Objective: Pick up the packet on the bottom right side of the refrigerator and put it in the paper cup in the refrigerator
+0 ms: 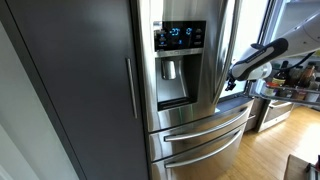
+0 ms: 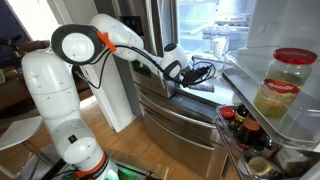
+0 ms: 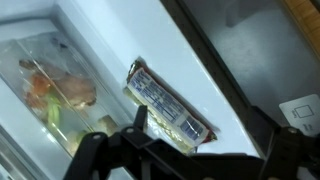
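Firstly, in an exterior view: refrigerator, stainless steel, with a blue-lit dispenser panel and a dark cabinet panel alongside; arm reaching in past the door edge. Next, in an exterior view: gripper low inside the open compartment, above the drawers; pale cup standing further back; red-lidded jar in the door shelf. Lastly, wrist view: packet, blue and white, lying flat on the white shelf floor beside a clear bin of produce; fingers spread wide, gripping nothing, one tip close to the packet's near end.
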`<action>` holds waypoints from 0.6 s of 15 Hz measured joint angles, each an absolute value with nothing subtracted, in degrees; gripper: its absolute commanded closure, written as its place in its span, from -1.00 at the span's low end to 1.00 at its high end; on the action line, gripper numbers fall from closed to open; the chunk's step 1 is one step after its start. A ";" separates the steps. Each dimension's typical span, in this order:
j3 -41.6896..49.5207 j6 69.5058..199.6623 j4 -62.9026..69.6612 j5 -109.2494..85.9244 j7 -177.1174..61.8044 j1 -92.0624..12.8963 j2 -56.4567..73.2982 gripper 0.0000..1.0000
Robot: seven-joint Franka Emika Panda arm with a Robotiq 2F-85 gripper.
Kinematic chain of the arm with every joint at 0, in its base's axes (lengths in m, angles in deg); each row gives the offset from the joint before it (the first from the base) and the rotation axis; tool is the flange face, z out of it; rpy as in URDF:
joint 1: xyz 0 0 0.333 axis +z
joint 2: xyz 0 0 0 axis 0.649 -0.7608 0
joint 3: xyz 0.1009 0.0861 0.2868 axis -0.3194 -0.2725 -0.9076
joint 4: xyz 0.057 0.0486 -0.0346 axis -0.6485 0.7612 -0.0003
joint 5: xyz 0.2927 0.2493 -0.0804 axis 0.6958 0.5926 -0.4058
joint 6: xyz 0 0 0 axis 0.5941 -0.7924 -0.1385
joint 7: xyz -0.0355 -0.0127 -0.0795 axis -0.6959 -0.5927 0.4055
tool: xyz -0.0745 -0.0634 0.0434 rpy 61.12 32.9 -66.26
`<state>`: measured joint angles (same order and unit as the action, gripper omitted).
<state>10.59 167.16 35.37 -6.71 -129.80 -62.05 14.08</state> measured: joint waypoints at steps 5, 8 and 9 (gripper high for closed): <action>4.43 167.11 34.22 0.01 -148.00 -66.97 12.48 -1.00; 2.37 167.08 32.01 3.64 -155.51 -70.28 10.23 -1.00; 1.58 167.08 31.29 4.73 -157.47 -71.29 9.44 -1.00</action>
<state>1.58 167.08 31.29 4.73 -157.47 -71.29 9.44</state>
